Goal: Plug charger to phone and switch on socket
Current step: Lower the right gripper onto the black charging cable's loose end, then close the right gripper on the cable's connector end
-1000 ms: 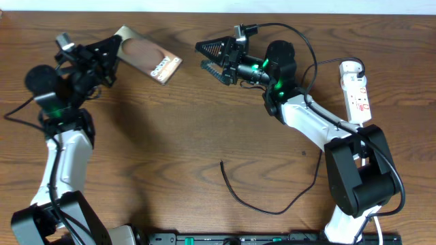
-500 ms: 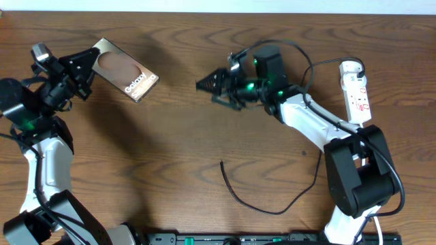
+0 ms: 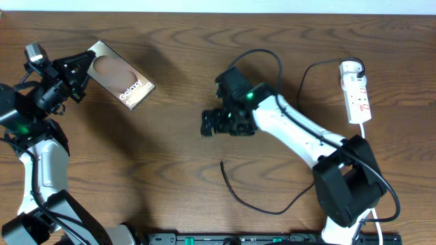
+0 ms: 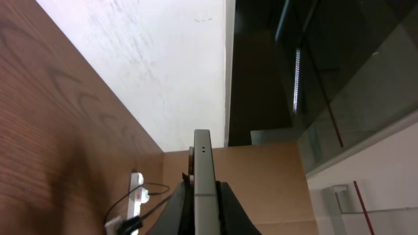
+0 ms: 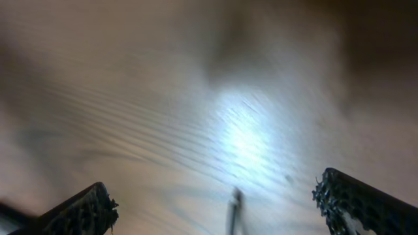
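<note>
The left gripper (image 3: 82, 68) is clamped on one end of the phone (image 3: 124, 76), held at the table's far-left corner, with white "Galaxy" lettering legible on its bronze face. The right gripper (image 3: 210, 124), jaws apart, hangs mid-table near the free tip of the charger (image 3: 222, 165). The socket (image 3: 358, 99) lies well apart at the right edge.

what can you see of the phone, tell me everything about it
The phone is a flat rectangular slab, shiny bronze-grey face up, with a dark oval patch and white Galaxy lettering near its lower-right end. It is angled diagonally at the overhead view's upper left. The left end effector clamps its upper-left end; the left wrist view shows its thin pale edge with two small holes. It is held well clear of the table.
</note>
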`<act>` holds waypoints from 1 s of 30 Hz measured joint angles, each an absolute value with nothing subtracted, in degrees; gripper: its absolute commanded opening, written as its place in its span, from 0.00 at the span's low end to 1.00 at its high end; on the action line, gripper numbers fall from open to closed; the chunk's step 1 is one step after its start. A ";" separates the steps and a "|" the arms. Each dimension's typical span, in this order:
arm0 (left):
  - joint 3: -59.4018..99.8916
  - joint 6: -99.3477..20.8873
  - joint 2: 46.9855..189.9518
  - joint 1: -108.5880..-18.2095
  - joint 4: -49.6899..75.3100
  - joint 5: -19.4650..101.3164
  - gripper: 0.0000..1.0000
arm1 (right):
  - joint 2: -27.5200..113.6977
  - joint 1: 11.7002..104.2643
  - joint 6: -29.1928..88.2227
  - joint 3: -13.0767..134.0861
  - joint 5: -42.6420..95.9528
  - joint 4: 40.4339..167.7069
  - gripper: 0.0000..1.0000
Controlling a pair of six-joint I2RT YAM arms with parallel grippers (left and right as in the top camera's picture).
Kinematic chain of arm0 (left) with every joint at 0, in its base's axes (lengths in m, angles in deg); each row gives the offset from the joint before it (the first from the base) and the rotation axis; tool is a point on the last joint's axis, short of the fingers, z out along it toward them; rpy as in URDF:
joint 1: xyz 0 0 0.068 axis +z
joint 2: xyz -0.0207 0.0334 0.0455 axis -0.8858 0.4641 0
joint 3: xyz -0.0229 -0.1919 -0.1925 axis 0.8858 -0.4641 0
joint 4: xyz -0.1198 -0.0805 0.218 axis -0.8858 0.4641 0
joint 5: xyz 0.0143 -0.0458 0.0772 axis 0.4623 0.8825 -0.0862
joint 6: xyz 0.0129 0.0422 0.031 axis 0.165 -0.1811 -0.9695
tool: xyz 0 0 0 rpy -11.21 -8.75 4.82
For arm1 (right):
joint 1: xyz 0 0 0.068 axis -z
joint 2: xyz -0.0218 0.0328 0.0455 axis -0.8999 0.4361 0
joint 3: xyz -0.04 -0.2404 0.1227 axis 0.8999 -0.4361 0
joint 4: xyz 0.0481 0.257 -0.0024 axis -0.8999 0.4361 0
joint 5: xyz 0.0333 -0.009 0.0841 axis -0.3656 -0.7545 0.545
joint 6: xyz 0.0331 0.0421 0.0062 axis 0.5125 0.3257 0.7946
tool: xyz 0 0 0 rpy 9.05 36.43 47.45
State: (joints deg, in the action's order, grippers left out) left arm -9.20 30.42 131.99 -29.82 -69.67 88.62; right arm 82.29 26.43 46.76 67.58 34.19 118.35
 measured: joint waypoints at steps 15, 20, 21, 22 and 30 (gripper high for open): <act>-9.20 30.44 131.99 -29.82 -69.67 89.54 0.07 | 82.29 17.12 54.02 62.90 23.10 121.17 0.69; -9.20 30.44 131.99 -29.82 -69.67 89.69 0.07 | 82.29 15.18 54.80 62.29 21.79 121.15 0.64; -9.20 30.44 131.99 -29.82 -69.67 89.71 0.07 | 82.29 14.87 55.17 61.76 21.68 121.06 0.64; -9.20 30.44 131.99 -29.82 -69.67 89.71 0.07 | 82.29 14.69 55.35 61.15 21.60 120.85 0.63; -9.20 30.44 131.99 -29.82 -69.67 89.93 0.07 | 82.29 14.39 56.33 58.07 21.88 119.82 0.44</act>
